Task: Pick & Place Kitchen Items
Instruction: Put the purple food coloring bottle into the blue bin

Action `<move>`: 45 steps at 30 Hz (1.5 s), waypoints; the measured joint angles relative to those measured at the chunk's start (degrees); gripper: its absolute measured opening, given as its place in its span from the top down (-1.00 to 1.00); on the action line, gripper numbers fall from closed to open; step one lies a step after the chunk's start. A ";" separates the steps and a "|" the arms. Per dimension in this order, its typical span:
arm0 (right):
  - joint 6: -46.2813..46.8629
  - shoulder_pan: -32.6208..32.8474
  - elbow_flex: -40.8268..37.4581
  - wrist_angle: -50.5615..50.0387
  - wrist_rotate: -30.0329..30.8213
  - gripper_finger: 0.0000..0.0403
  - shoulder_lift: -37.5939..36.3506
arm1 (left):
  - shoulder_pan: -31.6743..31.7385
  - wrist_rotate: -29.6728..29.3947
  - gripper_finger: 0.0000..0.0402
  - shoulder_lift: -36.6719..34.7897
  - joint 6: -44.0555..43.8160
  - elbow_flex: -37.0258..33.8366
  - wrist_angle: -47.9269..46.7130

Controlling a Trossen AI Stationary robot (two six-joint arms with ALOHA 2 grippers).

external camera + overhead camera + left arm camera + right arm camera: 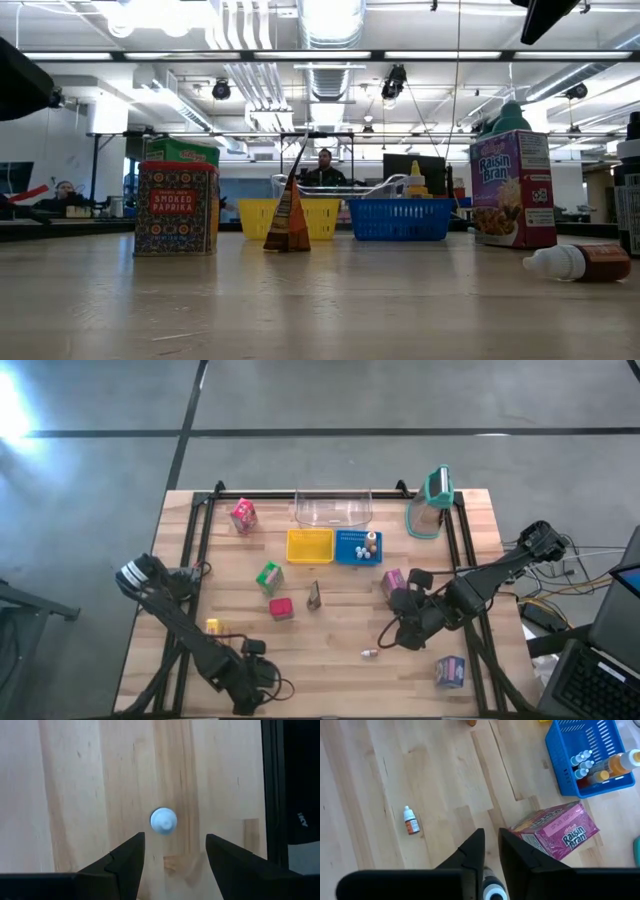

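Raisin Bran carton (559, 831) (Smoked Paprika tin (177, 209))

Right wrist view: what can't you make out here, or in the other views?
1. Right wrist view: the pale round thing by the right gripper is cut off by the edge, so it is unclear whether it is held.
2. Low view: the blue basket wall hides its contents.
3. High view: the small yellow item is too small to identify.
4. Left wrist view: the white round thing could be a ball or a cap.
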 joint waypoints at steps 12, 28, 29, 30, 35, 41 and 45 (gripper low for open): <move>-0.44 0.04 -0.02 0.48 1.13 0.65 -0.02 | 0.48 -3.81 -0.07 -0.21 5.68 0.32 0.55; -0.48 0.00 -0.38 0.61 1.17 0.81 -0.04 | 0.53 -5.11 -0.07 -0.32 7.47 10.32 -11.65; -0.75 0.00 -0.47 0.61 1.18 0.82 -0.04 | 0.69 -5.11 -0.07 -0.12 8.13 10.53 -12.38; -1.08 0.00 -0.54 0.63 1.21 0.83 -0.04 | 0.88 -5.09 -0.07 0.17 8.83 10.66 -12.96; -1.29 0.00 -0.74 0.87 1.23 0.83 -0.04 | 2.55 -3.76 -0.07 2.03 9.60 10.55 -15.75; -1.29 0.00 -0.74 1.02 1.23 0.76 -0.04 | 3.87 -0.04 -0.07 3.71 10.80 10.59 -15.58; -1.29 0.00 -0.74 1.04 1.23 0.72 -0.04 | 3.89 0.70 -0.07 3.96 10.58 10.59 -15.53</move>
